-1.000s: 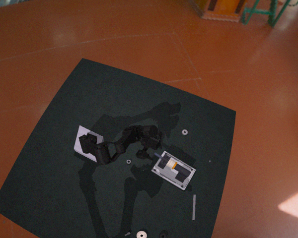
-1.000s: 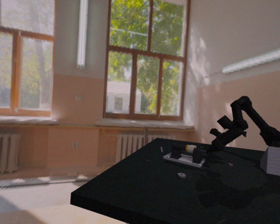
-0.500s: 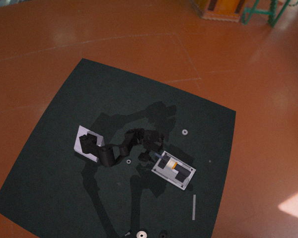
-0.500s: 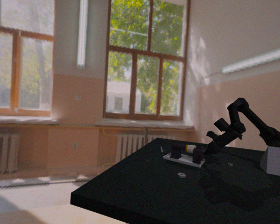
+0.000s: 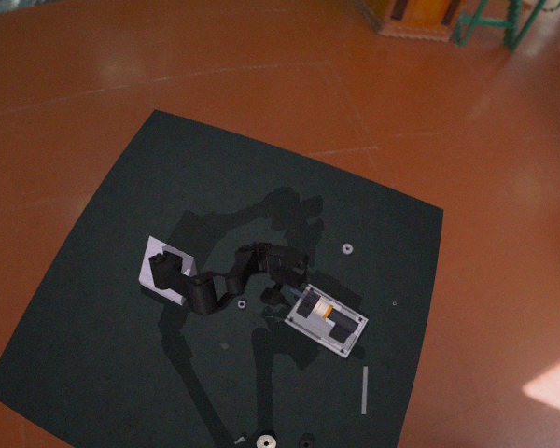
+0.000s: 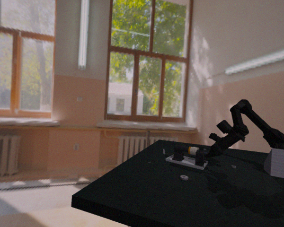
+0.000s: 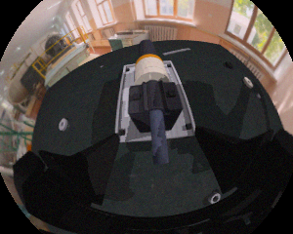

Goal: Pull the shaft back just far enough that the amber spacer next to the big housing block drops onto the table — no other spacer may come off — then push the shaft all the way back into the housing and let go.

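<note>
The pincer [image 5: 295, 292] [image 6: 208, 155] [image 7: 157, 135] is spread wide and has hold of nothing. Its two fingers stand on either side of the line of the blue-grey shaft [image 5: 297, 292] [image 7: 158, 136], whose free end sticks out toward the arm [image 5: 203, 295] [image 6: 237, 118]. The other way, the shaft runs into a dark support block [image 5: 307, 304] [image 6: 199, 157] [image 7: 142, 99].

The amber spacer [image 5: 328, 312] [image 6: 189, 150] [image 7: 148, 57] is up in the assembly, right beside the big dark housing block [image 5: 343, 324] [image 6: 178, 156] [image 7: 146, 47]. Pale spacers [image 5: 320, 307] [image 6: 194, 150] [image 7: 151, 70] fill the stretch between it and the support block; their exact number is hard to make out. Both blocks stand on a light grey base plate [image 5: 317, 338] [image 6: 169, 160] [image 7: 121, 97], which lies on the dark counter [image 5: 198, 159] [image 6: 112, 195] [image 7: 88, 107].

In the top view, a pale ring [image 5: 343, 249] [image 6: 181, 178] [image 7: 61, 122] lies on the far side of the plate. A smaller ring [image 5: 239, 304] [image 6: 232, 166] [image 7: 211, 200] lies to the left, near the arm. A thin grey bar [image 5: 364, 390] [image 6: 164, 151] [image 7: 177, 51] lies on the near right, apart from the plate, and a pale disc [image 5: 260, 442] [image 7: 248, 82] is at the near edge of that view.
</note>
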`<state>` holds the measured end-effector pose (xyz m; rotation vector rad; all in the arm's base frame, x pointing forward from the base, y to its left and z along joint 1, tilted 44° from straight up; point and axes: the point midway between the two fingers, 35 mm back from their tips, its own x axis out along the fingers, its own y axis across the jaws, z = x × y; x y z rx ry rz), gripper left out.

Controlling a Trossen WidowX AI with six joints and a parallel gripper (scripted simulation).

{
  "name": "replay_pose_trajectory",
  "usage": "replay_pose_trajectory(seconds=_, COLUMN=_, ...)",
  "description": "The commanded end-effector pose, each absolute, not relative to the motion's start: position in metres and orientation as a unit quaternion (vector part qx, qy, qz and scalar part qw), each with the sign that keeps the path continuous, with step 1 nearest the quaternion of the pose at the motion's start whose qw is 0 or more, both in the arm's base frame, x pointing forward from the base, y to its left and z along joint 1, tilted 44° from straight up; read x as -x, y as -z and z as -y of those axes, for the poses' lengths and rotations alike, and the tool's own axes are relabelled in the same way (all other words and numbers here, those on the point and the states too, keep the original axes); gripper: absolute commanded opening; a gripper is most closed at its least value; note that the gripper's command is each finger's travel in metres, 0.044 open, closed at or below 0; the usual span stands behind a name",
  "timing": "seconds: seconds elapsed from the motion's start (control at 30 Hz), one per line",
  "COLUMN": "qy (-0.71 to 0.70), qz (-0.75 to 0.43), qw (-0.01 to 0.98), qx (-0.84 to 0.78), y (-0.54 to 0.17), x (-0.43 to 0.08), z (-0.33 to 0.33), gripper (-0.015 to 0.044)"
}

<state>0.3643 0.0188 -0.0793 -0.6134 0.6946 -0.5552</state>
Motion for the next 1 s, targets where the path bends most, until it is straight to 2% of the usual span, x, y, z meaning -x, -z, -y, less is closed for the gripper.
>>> replay_pose_trajectory(seconds=0.0, qy=0.262, qz=-0.331, qw=0.858, qx=0.294, y=0.079, x=-0.365, z=-0.019, gripper=0.044)
replay_pose_trajectory(seconds=0.97, qy=0.262, qz=-0.331, qw=0.858, qx=0.294, y=0.086, x=-0.375, z=-0.009, gripper=0.044)
